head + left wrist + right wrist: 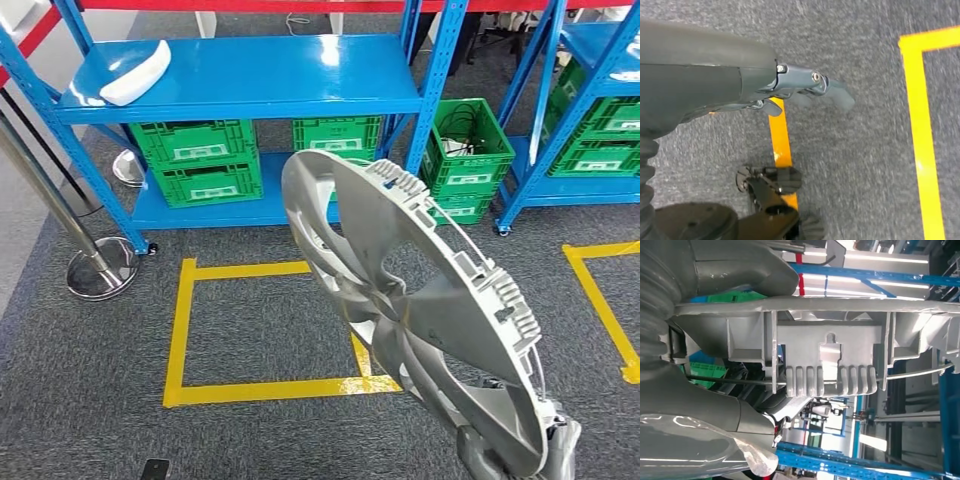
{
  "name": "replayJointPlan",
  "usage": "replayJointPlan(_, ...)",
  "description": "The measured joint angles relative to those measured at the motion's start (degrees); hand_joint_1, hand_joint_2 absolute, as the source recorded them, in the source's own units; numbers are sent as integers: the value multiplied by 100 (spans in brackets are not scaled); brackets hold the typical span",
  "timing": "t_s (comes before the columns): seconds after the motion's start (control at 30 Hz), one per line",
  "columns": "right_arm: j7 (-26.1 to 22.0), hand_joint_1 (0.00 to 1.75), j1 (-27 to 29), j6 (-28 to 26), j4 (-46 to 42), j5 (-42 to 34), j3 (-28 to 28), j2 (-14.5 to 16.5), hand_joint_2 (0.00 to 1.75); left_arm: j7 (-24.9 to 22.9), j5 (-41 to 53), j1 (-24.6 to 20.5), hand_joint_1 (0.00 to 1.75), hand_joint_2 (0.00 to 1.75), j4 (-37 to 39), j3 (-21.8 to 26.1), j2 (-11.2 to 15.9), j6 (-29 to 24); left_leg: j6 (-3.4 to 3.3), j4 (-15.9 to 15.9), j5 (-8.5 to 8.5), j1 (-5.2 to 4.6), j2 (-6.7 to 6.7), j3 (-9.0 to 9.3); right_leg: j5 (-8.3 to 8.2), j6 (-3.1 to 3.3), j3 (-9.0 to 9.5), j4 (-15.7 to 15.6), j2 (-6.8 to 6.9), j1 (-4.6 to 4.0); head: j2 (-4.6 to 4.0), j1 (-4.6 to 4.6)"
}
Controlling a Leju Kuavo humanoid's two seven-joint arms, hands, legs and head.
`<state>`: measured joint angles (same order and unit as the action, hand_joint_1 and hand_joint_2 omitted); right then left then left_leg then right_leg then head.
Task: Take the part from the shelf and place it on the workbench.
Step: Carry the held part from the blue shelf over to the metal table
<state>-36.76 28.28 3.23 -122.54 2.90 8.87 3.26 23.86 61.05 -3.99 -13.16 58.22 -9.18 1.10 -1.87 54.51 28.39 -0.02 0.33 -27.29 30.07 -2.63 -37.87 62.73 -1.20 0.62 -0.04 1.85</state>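
Robot's left hand (806,92) hangs low beside the body, holding nothing, its fingers stretched out loosely over the grey carpet (866,165) and a strip of yellow floor tape (780,135) beneath it. It looks parked out of the way, since the load is a one-hand carry.

Up and ahead of that hand stands the blue shelf (249,95), with a white curved part (137,72) lying on its top board and green crates (200,160) stacked on the board below. The crates carry pale label panels, but the writing is too small to read. A chrome post base (102,268) sits on the carpet off the shelf's left leg.

Between the two hands, on the floor, is a yellow taped square (181,330).

To the right, the right hand (558,450) grips the part, a large silver wheel cover (407,300), at its lower rim. The wrist view shows thumb and fingers (715,270) clamped on either side of the rim edge, next to a ribbed clip (828,375). The cover is tilted up and away from that hand, its front facing the head camera, likely so it clears the legs while being carried. No brand mark can be made out on it.

The cover is off the shelf, and no workbench is visible.
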Motion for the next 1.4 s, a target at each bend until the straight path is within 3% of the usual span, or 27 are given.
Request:
replayJointPlan(0.07,2,175,-2,16,1,1,-2,1,175,7,-5,1,0,175,0,1,8,6,-23,86,-66,-12,127,-172,465,-40,-177,766,72,5,0,18)
replayJointPlan(0.1,2,175,1,24,1,1,-2,1,175,13,-4,1,0,175,0,1,10,13,-23,143,-91,-17,195,-265,533,-53,-192,1022,83,7,0,18)
replayJointPlan(0.13,2,175,6,29,1,2,-5,1,175,19,-4,0,0,175,0,1,10,24,-19,199,-112,-20,261,-357,475,-61,-119,1090,95,7,0,18)
replayJointPlan(0.2,2,175,11,33,0,2,-15,2,175,32,-4,-3,0,175,0,1,10,49,-2,303,-150,-22,376,-514,187,-59,310,634,187,4,0,18)
replayJointPlan(0.27,4,175,0,33,-7,2,-24,2,175,37,-4,-4,0,175,0,1,10,67,40,380,-191,-40,472,-613,103,-33,844,-134,416,-33,0,18)
replayJointPlan(0.3,4,175,-2,33,-14,2,-26,3,175,38,-4,-4,0,175,0,1,10,73,65,406,-221,-49,520,-640,126,-8,1004,-401,498,-55,0,17)
replayJointPlan(0.33,4,175,-3,34,-21,2,-30,3,175,39,-4,-4,0,175,0,1,10,76,89,414,-257,-54,570,-655,162,25,1049,-528,517,-79,0,18)
replayJointPlan(0.4,2,175,6,35,-29,1,-38,7,175,40,-4,-7,0,175,0,1,11,83,142,419,-297,-42,627,-674,92,129,971,-586,417,-79,0,20)
replayJointPlan(0.47,2,175,4,38,-30,0,-49,13,175,42,-4,-4,0,175,0,1,15,87,217,572,-41,-18,414,-724,-21,252,871,-614,318,-54,0,12)
replayJointPlan(0.53,2,175,-1,48,-30,-1,-56,20,175,54,-4,10,0,175,0,1,22,97,269,1144,522,2,113,-849,-147,327,747,-619,202,-42,0,0)
replayJointPlan(0.57,2,175,-1,54,-30,-1,-58,24,175,68,-2,17,0,175,0,1,25,111,278,1516,746,7,48,-914,-212,341,670,-615,134,-45,0,-2)
replayJointPlan(0.6,2,175,3,58,-30,-1,-60,26,175,90,3,21,0,175,0,1,27,132,280,1808,841,9,24,-944,-274,344,588,-610,64,-48,0,-3)
replayJointPlan(0.63,2,175,9,64,-30,-1,-64,26,175,115,7,23,0,175,0,1,30,161,277,1932,795,9,15,-909,-331,339,514,-603,-6,-50,0,-2)
replayJointPlan(0.67,1,175,15,70,-30,-1,-69,27,175,144,11,23,0,175,0,1,33,190,268,1843,647,10,1,-782,-382,328,447,-593,-76,-49,0,-2)
replayJointPlan(0.73,-6,175,32,82,-30,1,-79,28,175,197,17,23,0,175,0,1,46,237,223,1117,337,22,-165,-296,-465,290,342,-564,-215,-41,0,-2)
replayJointPlan(0.8,-22,175,43,92,-39,1,-89,36,175,238,27,26,0,175,0,1,57,268,177,374,286,36,-438,132,-547,229,258,-531,-343,-39,0,0)
replayJointPlan(0.83,-35,175,50,100,-48,1,-95,43,175,256,35,28,0,175,0,1,60,281,162,201,333,35,-521,214,-595,193,219,-524,-400,-35,0,2)
replayJointPlan(0.9,-56,175,67,127,-73,1,-106,56,175,291,58,38,0,175,1,-1,52,305,131,123,325,37,-437,199,-695,115,155,-535,-526,-26,0,0)
replayJointPlan(0.97,-64,175,91,159,-88,-1,-116,59,175,333,76,40,0,175,1,-3,52,330,61,94,247,58,-269,133,-593,61,25,-406,-413,-33,0,15)
replayJointPlan(1.0,-66,175,93,174,-93,0,-120,59,175,351,84,45,0,175,1,-3,53,348,27,78,204,69,-173,90,-414,38,-87,-172,-268,-37,0,29)
replayJointPlan(1.07,-66,175,91,193,-93,2,-121,59,175,369,93,69,0,175,0,-3,64,378,-2,84,144,47,18,9,74,-6,-352,589,13,-26,0,57)
replayJointPlan(1.13,-66,175,96,207,-93,8,-121,59,175,370,102,96,0,175,0,-3,72,392,10,100,97,36,205,-67,324,-46,-419,1100,94,0,0,57)
replayJointPlan(1.17,-66,175,99,210,-93,10,-122,59,175,370,107,99,0,175,0,-4,73,392,21,112,80,35,286,-98,295,-56,-278,1025,119,11,0,58)
replayJointPlan(1.23,-66,175,97,211,-93,12,-125,59,175,372,115,94,0,175,0,-4,74,391,46,143,63,36,431,-132,83,-56,319,246,270,22,0,59)
replayJointPlan(1.3,-66,175,87,211,-96,12,-127,59,175,374,116,90,0,175,0,-5,75,390,93,182,56,14,538,-150,-32,1,799,-466,446,-2,0,54)
replayJointPlan(1.33,-66,175,87,211,-99,12,-130,59,175,375,116,87,0,175,0,-5,77,390,125,197,46,3,580,-157,-32,45,872,-598,480,-18,0,53)
replayJointPlan(1.4,-66,175,97,208,-105,11,-136,59,175,378,116,79,0,175,0,-6,76,390,188,205,28,-1,652,-165,-65,141,809,-595,390,-34,0,49)
